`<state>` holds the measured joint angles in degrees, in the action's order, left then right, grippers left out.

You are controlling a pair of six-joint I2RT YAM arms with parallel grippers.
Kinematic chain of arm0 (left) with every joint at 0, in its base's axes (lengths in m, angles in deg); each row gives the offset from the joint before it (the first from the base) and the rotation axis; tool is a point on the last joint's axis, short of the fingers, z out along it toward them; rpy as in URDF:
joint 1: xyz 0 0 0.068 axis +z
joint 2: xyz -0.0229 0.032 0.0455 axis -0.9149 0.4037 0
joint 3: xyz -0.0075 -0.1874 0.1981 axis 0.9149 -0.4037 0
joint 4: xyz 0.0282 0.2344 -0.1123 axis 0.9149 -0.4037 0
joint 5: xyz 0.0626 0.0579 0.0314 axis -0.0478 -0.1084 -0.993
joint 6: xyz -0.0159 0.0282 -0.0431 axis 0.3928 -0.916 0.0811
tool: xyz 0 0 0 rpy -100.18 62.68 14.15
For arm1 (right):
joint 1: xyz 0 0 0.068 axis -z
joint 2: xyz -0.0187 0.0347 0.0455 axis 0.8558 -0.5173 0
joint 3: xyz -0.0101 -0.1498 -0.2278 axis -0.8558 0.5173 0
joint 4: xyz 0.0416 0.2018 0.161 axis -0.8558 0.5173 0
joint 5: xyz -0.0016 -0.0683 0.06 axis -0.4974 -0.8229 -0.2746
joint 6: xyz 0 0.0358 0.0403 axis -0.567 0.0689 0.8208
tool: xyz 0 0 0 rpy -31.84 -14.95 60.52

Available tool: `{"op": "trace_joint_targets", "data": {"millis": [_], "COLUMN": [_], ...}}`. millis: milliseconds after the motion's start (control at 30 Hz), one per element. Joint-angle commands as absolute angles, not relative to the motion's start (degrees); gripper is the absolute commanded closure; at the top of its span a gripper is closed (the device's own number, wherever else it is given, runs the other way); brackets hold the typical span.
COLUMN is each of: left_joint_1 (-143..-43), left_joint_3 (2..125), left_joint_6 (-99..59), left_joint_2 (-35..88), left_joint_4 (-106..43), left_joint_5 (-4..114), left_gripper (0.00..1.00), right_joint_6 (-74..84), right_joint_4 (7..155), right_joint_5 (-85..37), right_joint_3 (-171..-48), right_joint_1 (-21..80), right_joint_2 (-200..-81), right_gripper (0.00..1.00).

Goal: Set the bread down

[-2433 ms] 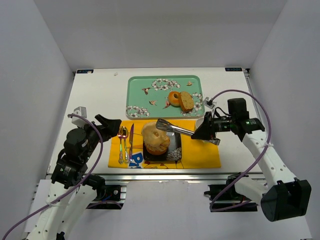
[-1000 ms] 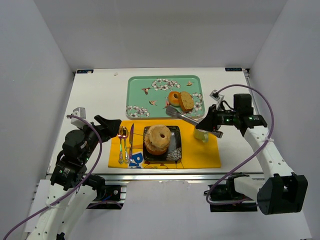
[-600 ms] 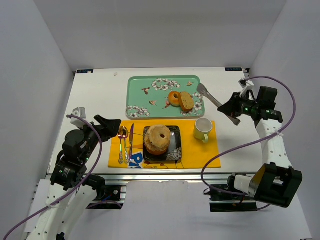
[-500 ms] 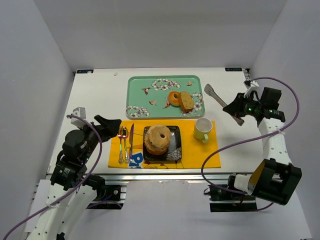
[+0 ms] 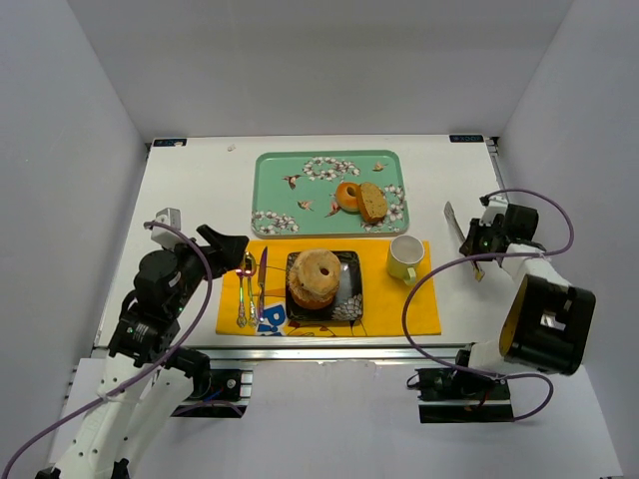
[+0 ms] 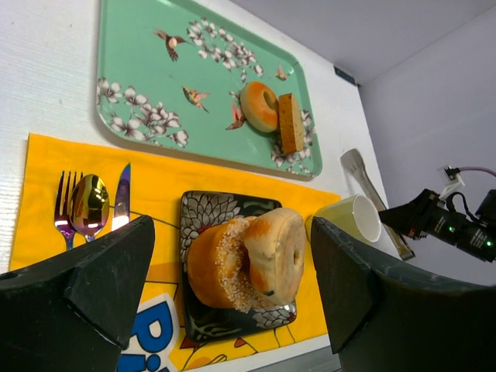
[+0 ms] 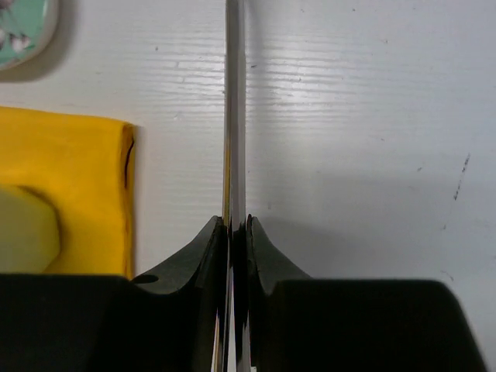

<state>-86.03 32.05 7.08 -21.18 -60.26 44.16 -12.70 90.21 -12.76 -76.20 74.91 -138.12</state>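
Note:
The bread, a pale bagel [image 6: 280, 252], leans on a sugared doughnut [image 6: 217, 263] on the black flowered plate [image 5: 350, 305] in the middle of the yellow placemat [image 5: 399, 304]. My right gripper [image 5: 472, 245] is shut on metal tongs [image 7: 235, 116], low over the white table to the right of the placemat. The tongs' arms are pressed together and empty. My left gripper [image 5: 236, 248] hangs open over the placemat's left end, its fingers [image 6: 116, 271] on either side of the plate in the left wrist view and holding nothing.
A green flowered tray [image 5: 275, 170] behind the placemat holds a small doughnut [image 5: 347, 196] and a brown bread slice [image 5: 373, 203]. A pale green cup [image 5: 404, 257] stands on the placemat's right part. Fork, spoon and knife [image 5: 250, 287] lie on its left. White walls enclose the table.
My right arm has carried the shut tongs from above the plate, past the tray's corner, out to the table's right side. The bagel stays on the plate. My left arm has shifted slightly.

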Motion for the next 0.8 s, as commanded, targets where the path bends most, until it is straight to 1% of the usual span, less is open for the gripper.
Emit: {"op": "trace_joint_targets", "data": {"millis": [0, 33, 100, 133, 167, 267, 333, 367, 467, 533, 567, 633, 700, 767], "left_joint_1": [-86.1, -86.1, -86.1, -86.1, -86.1, -86.1, -86.1, -86.1, -86.1, -86.1, -86.1, -86.1, -86.1, -86.1], "left_joint_3": [33.6, 33.7, 33.6, 33.5, 33.1, 32.9, 33.1, 33.3, 34.0, 34.4, 34.5, 34.1, 33.8, 33.9], "left_joint_6": [5.8, 5.7, 5.7, 6.0, 6.4, 6.7, 6.7, 6.5, 6.0, 5.9, 5.9, 6.0, 6.0, 6.0], "left_joint_2": [-19.6, -19.4, -19.3, -19.3, -19.2, -19.1, -18.7, -18.5, -18.0, -18.1, -18.1, -18.6, -18.6, -18.3], "left_joint_4": [-59.6, -59.6, -59.1, -58.8, -58.4, -57.7, -58.0, -58.3, -59.0, -59.5, -59.6, -59.5, -59.3, -59.2], "left_joint_5": [45.4, 45.4, 45.4, 45.4, 45.6, 45.7, 45.7, 45.7, 45.2, 45.0, 44.9, 45.0, 45.1, 45.3], "left_gripper": [0.1, 0.09, 0.09, 0.09, 0.09, 0.09, 0.1, 0.1, 0.1, 0.09, 0.09, 0.09, 0.09, 0.09], "right_joint_6": [-13.1, -13.7, -16.4, -17.4, -20.1, -22.4, -23.1, -23.2, -24.6, -25.4, -25.2, -24.6, -24.0, -24.6], "right_joint_4": [81.4, 80.7, 78.6, 77.6, 77.7, 79.1, 84.2, 85.6, 87.8, 88.8, 90.2, 92.7, 96.3, 98.7], "right_joint_5": [-19.3, -19.5, -20.0, -20.1, -20.8, -20.1, -19.8, -19.2, -18.7, -19.3, -20.3, -20.7, -19.8, -16.2], "right_joint_3": [-76.1, -75.7, -73.8, -73.4, -73.2, -73.6, -76.3, -77.1, -78.4, -78.9, -79.7, -81.3, -83.9, -86.2], "right_joint_1": [75.2, 75.1, 75.1, 75.1, 75.1, 75.9, 76.0, 76.0, 76.1, 76.2, 76.1, 76.1, 76.3, 76.2], "right_joint_2": [-141.5, -141.9, -143.4, -144.2, -145.2, -149.4, -152.2, -152.6, -150.9, -148.8, -146.6, -144.5, -141.0, -137.5], "right_gripper": [0.91, 0.89, 0.79, 0.73, 0.63, 0.51, 0.45, 0.39, 0.31, 0.3, 0.26, 0.25, 0.2, 0.14]}}
